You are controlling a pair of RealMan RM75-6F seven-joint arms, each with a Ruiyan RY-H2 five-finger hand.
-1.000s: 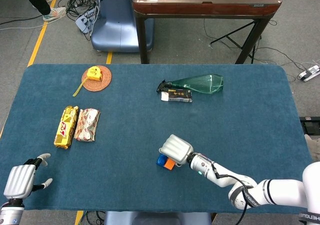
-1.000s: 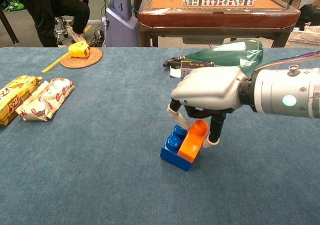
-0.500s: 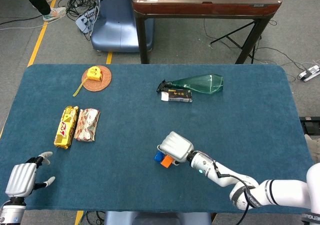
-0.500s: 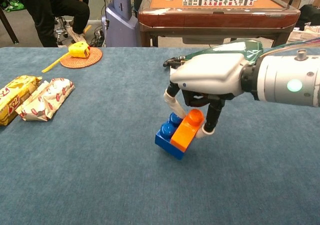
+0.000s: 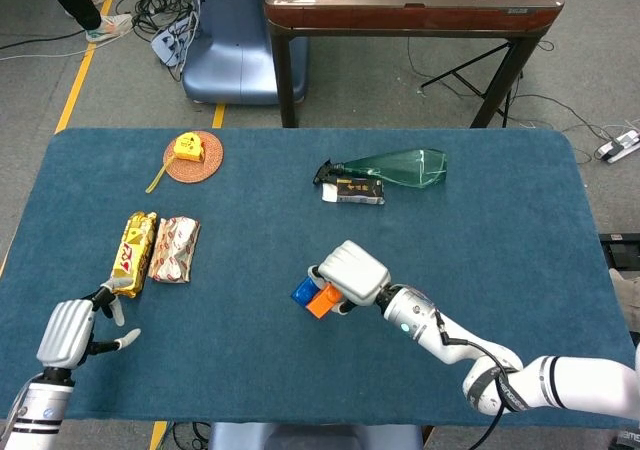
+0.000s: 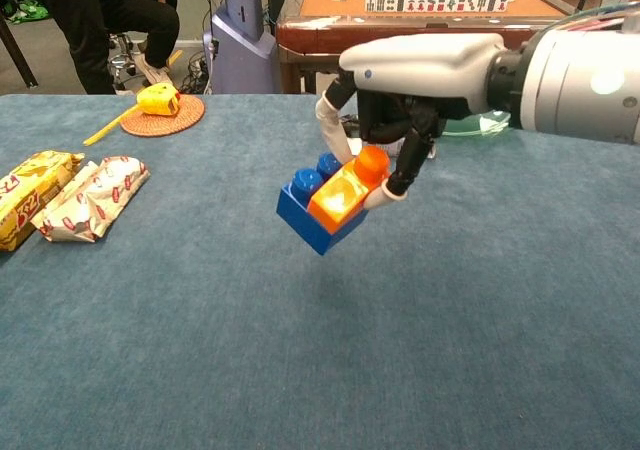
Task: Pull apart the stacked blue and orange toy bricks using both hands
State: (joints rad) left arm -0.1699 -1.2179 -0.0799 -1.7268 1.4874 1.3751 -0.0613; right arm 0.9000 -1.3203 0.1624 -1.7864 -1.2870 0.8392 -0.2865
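Observation:
My right hand (image 5: 352,271) (image 6: 420,75) grips the stacked bricks and holds them up off the table, tilted. The orange brick (image 6: 345,192) (image 5: 322,301) sits on the larger blue brick (image 6: 305,206) (image 5: 303,291), still joined. Fingers pinch the orange brick from both sides. My left hand (image 5: 72,328) hovers low at the table's near left corner with fingers spread and nothing in it; the chest view does not show it.
Two wrapped snack packs (image 5: 155,252) (image 6: 60,198) lie at the left. A yellow tape measure on a woven coaster (image 5: 192,156) (image 6: 162,109) sits at the back left. A green bottle (image 5: 385,174) with a dark box lies behind the bricks.
My right hand has lifted the stacked bricks off the table and moved them left. My left hand has moved up and to the right, nearer the snack packs.

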